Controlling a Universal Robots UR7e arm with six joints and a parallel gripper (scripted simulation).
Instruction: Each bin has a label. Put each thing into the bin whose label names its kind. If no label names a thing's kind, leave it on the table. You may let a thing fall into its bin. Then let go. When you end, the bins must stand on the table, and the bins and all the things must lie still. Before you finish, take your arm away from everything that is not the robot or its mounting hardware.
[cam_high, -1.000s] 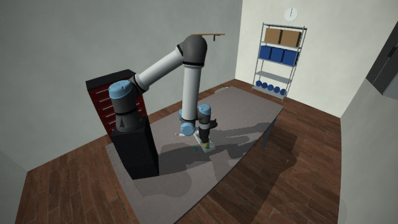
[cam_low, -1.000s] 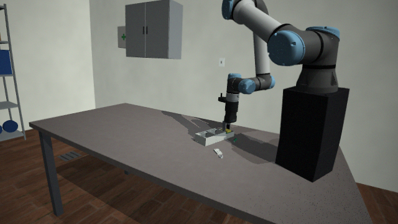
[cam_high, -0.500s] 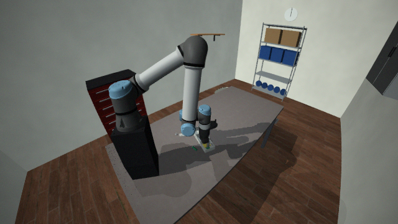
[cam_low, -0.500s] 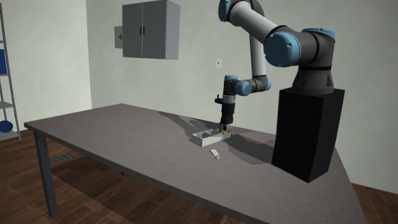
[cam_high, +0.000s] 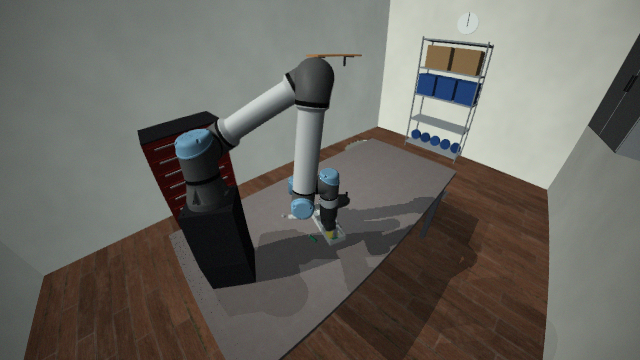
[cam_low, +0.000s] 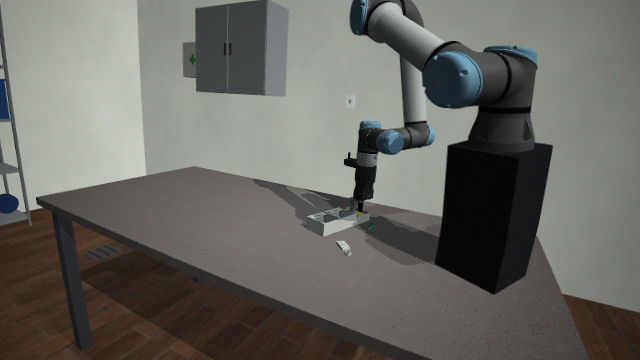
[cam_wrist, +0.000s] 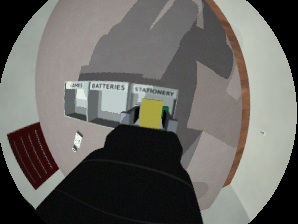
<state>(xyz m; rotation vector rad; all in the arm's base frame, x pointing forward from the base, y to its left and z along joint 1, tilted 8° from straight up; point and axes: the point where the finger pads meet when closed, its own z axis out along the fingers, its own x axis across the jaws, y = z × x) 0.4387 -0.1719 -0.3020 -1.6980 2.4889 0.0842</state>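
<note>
The bin tray (cam_high: 337, 242) (cam_low: 336, 228) stands on the table, with a left label (cam_wrist: 76, 85) that seems to read GAMES, then BATTERIES (cam_wrist: 108, 87) and STATIONERY (cam_wrist: 155, 92). My gripper (cam_high: 330, 230) (cam_low: 357, 205) (cam_wrist: 151, 114) points down at the STATIONERY bin, its fingers closed on a yellow block (cam_high: 329, 234) (cam_low: 359, 213) (cam_wrist: 151, 112) between them. A green thing (cam_wrist: 165, 108) shows in that bin beside the block. Another green piece (cam_high: 313, 238) (cam_low: 371, 226) lies on the table beside the tray. A white dotted piece (cam_low: 343, 245) (cam_wrist: 78, 138) lies outside the tray, with a small pale piece (cam_low: 348, 253) at its end.
The black robot pedestal (cam_high: 217, 240) (cam_low: 492, 215) stands at one end of the table (cam_high: 280, 305) (cam_low: 200, 225). The tray's low walls and dividers surround the space under the fingers. A red drawer cabinet (cam_high: 162, 165) (cam_wrist: 34, 155) stands beyond the table.
</note>
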